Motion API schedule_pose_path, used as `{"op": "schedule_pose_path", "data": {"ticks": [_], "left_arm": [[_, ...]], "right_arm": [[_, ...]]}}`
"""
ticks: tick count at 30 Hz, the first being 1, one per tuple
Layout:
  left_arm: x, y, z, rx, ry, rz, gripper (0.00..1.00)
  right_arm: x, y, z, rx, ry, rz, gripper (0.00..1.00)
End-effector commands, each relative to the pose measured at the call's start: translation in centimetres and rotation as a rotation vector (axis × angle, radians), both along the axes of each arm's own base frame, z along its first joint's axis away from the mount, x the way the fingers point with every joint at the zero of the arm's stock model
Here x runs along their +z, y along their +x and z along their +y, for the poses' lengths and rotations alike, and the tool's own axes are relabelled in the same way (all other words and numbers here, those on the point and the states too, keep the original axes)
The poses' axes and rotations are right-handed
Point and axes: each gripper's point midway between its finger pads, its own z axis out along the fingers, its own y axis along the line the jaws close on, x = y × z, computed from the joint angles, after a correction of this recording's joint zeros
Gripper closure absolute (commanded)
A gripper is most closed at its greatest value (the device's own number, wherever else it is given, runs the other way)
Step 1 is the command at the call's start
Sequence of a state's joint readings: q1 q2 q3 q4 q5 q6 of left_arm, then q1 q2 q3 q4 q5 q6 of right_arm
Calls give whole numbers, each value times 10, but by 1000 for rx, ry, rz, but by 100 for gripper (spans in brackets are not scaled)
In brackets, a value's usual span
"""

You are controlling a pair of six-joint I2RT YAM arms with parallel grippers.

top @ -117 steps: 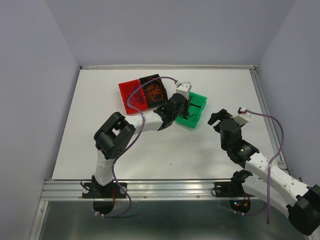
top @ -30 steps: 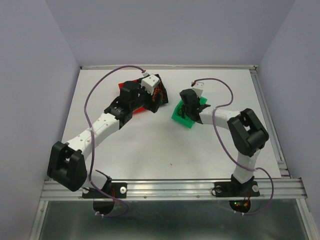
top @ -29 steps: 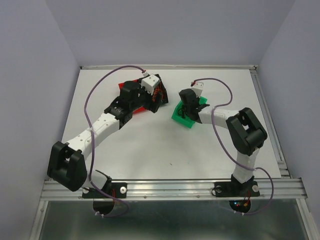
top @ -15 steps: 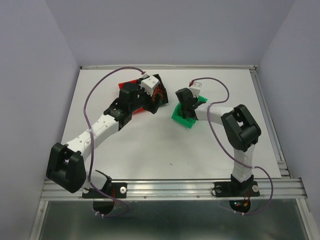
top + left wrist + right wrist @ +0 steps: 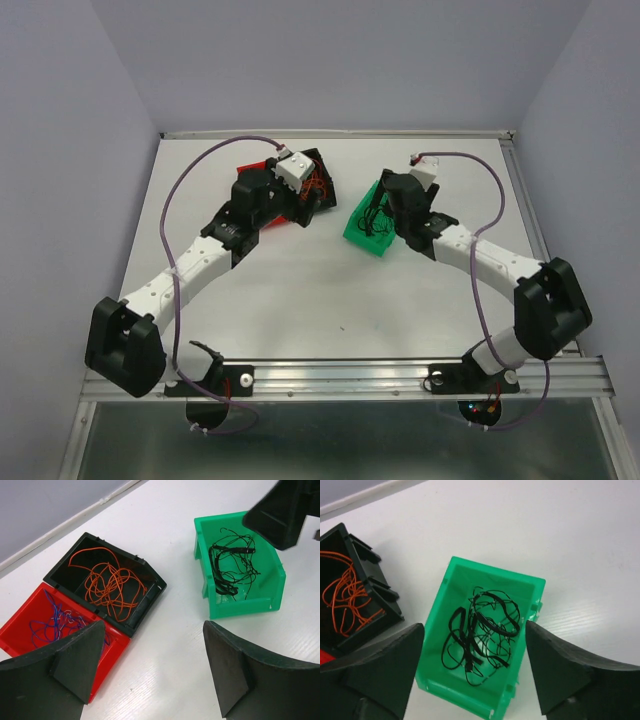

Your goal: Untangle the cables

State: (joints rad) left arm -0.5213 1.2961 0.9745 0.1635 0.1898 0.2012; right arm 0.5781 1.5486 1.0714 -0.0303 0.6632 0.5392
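Note:
The cables lie sorted in three small bins. Black cables (image 5: 482, 635) sit loose in the green bin (image 5: 485, 567), directly below my right gripper (image 5: 475, 667), which hangs open and empty above them. Orange cables (image 5: 107, 587) fill the black bin (image 5: 145, 605). Blue and purple cables (image 5: 55, 622) lie in the red bin (image 5: 107, 665). My left gripper (image 5: 155, 670) is open with nothing in it, above bare table between the black bin and the green bin (image 5: 245, 607). From above, the left gripper (image 5: 308, 200) and right gripper (image 5: 383, 218) face each other.
The red bin (image 5: 258, 168) and black bin (image 5: 318, 185) touch side by side at the table's back middle. The green bin (image 5: 360, 235) stands apart to their right. A finger (image 5: 280, 515) of my right gripper shows in the left wrist view's top right corner.
My right gripper has opened and now hangs over the green bin, leaving the black cables inside it. The right elbow swung up and left. The left arm rose and swung left.

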Motion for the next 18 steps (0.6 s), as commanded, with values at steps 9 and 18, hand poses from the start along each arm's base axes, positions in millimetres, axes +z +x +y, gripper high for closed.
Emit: {"op": "schedule_pose_path", "data": {"ticks": [9,18], "left_arm": [[56,-27,80,244,-34,-337,1],[46,-73,123,339,-104,-453,1]], "right_arm": [[56,-112,-16,366,111,-342,0],[55,-158,-51,342,165,-495,0]]}}
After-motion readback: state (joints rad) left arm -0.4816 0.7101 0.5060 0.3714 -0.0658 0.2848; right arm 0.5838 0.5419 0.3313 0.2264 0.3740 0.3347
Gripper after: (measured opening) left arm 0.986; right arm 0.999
